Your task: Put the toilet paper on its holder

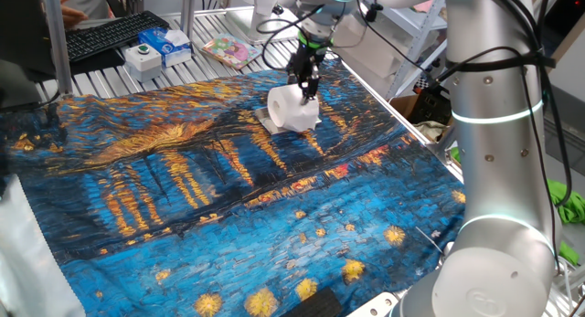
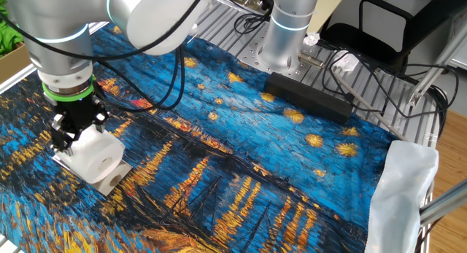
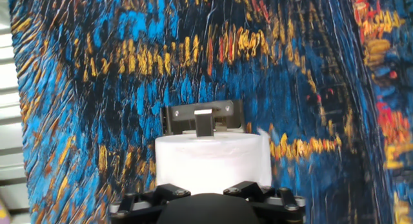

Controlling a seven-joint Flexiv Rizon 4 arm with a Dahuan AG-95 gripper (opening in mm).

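The toilet paper (image 1: pixel 292 109) is a plump white roll at the far middle of the painted cloth, tilted, with its core hole showing in the other fixed view (image 2: pixel 100 155). The holder (image 1: pixel 271 124) is a flat shiny base that peeks out from under the roll; in the hand view its mirror-like plate and upright part (image 3: pixel 201 117) stand just beyond the roll (image 3: pixel 210 161). My gripper (image 1: pixel 306 83) comes down onto the roll from above, and its black fingers (image 2: pixel 67 129) press on the roll's top. In the hand view the gripper (image 3: pixel 206 188) is open at the roll's near end.
A blue and orange painted cloth (image 1: pixel 183 198) covers the table. At the back stand a white box with a green button (image 1: pixel 143 54), a blue box (image 1: pixel 170 41), a keyboard (image 1: pixel 110 34) and a colourful packet (image 1: pixel 230 50). A black power strip (image 2: pixel 310 96) lies by the robot base (image 2: pixel 284 34).
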